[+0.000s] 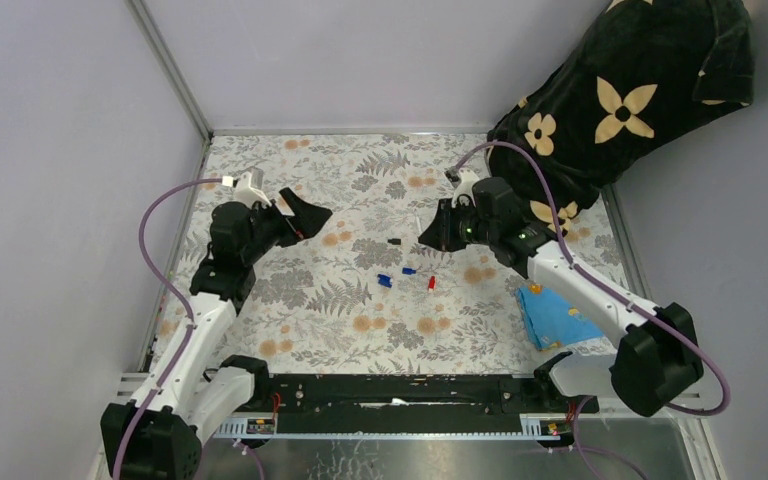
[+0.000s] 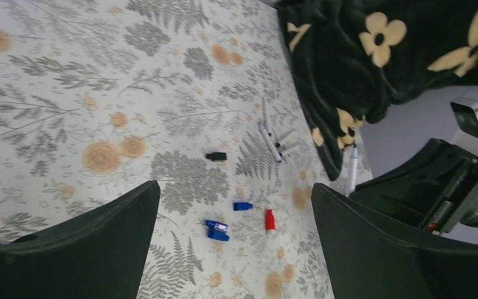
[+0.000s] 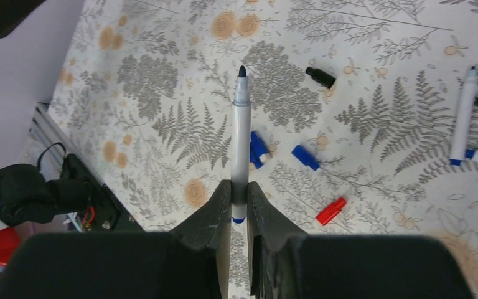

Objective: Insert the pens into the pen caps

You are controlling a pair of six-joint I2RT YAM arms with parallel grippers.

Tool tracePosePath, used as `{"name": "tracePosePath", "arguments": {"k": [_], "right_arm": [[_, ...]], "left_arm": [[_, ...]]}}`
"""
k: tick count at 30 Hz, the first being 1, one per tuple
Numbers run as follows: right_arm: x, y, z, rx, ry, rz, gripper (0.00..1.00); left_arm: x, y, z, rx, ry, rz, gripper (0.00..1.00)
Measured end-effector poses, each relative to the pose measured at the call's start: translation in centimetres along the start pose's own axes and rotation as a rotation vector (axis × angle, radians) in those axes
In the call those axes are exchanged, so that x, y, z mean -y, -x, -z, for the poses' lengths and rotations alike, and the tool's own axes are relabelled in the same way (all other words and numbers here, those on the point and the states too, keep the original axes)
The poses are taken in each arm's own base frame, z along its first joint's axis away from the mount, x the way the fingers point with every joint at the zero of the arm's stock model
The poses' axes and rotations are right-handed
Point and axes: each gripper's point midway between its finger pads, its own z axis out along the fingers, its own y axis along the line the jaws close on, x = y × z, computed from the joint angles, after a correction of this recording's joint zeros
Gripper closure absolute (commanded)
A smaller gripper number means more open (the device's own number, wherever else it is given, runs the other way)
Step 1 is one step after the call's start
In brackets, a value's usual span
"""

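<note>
My right gripper (image 3: 239,190) is shut on a white pen (image 3: 241,137) near its blue rear end; the dark tip points away, above the patterned table. In the right wrist view a black cap (image 3: 320,77), two blue caps side by side (image 3: 259,149), a single blue cap (image 3: 305,157) and a red cap (image 3: 331,211) lie on the table. Loose pens (image 3: 462,115) lie at the right. My left gripper (image 2: 234,190) is open and empty, high above the caps: black (image 2: 216,156), blue (image 2: 243,205), red (image 2: 269,220). In the top view the caps (image 1: 409,270) lie between the grippers.
A dark blanket with pale flowers (image 1: 630,100) covers the far right corner. A blue cloth (image 1: 557,315) lies at the right under my right arm. Grey walls close the left and back sides. A black rail (image 1: 400,390) runs along the near edge.
</note>
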Motion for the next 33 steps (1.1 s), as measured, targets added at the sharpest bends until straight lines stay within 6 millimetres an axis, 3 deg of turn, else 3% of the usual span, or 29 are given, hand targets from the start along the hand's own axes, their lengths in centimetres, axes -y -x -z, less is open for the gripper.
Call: {"name": "tracePosePath", "arguments": {"k": [12,24,33], "right_arm": [[-4.3,-0.7,0.9,0.071,0.124,-0.032,0.93],[-7.5,-1.0,0.5,0.091,0.2,-0.013,0.93],[-8.5,-0.4,0.3,0.136,0.24,-0.005,0.93]], "left_arm": [[5.9,-2.9,0.2,-0.046,-0.189,-0.06,0.01],[7.1,-3.7,-0.1,-0.048,-0.22,-0.046,0.02],[7.8,-3.4,-0.2,-0.028,-0.262,-0.018,0.04]]}}
